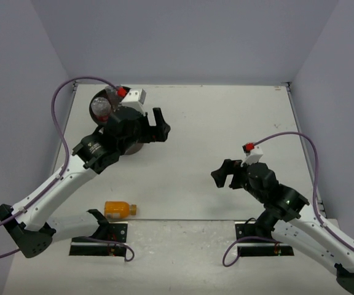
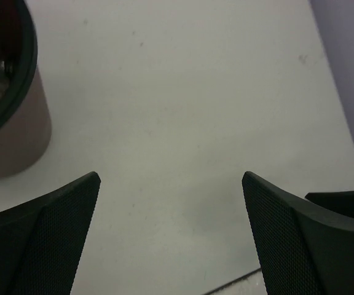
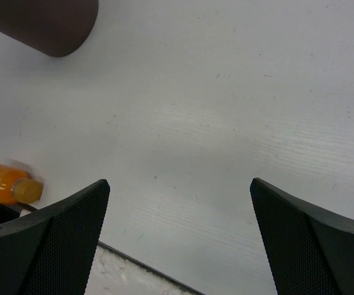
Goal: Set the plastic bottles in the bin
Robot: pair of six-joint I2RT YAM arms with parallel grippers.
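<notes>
The left gripper (image 1: 159,125), beside the bin (image 2: 17,141) near the tabletop's (image 1: 226,117) far left corner, and the right gripper (image 1: 224,174) both stand spread wide, holding and touching nothing.

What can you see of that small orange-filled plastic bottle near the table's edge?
The small orange-filled plastic bottle lies on its side on the white table, close to the left arm's base, its pale cap pointing right in the top view. It looks full of orange liquid. Nothing holds it, and it sits apart from the dark brown round bin.
</notes>
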